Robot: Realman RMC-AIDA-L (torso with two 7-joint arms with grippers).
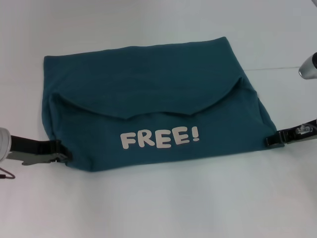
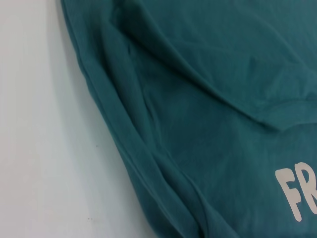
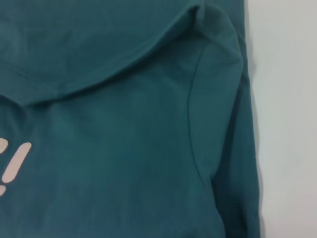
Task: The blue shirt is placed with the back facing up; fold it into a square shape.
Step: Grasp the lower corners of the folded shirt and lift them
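Note:
The blue shirt (image 1: 148, 84) lies folded on the white table as a wide block. A near layer with the white "FREE!" print (image 1: 159, 137) faces up, and a curved flap lies over it from the far side. My left gripper (image 1: 65, 152) is low on the table at the shirt's near left corner, touching its edge. My right gripper (image 1: 270, 141) is at the near right edge, also touching it. The left wrist view shows the shirt's (image 2: 198, 124) creased left corner and part of the print (image 2: 297, 193). The right wrist view shows the shirt's (image 3: 124, 148) right edge.
The white table (image 1: 158, 208) runs all round the shirt, with wide bare surface in front of it and behind it. A shiny grey part of the right arm (image 1: 308, 67) hangs at the far right edge of the head view.

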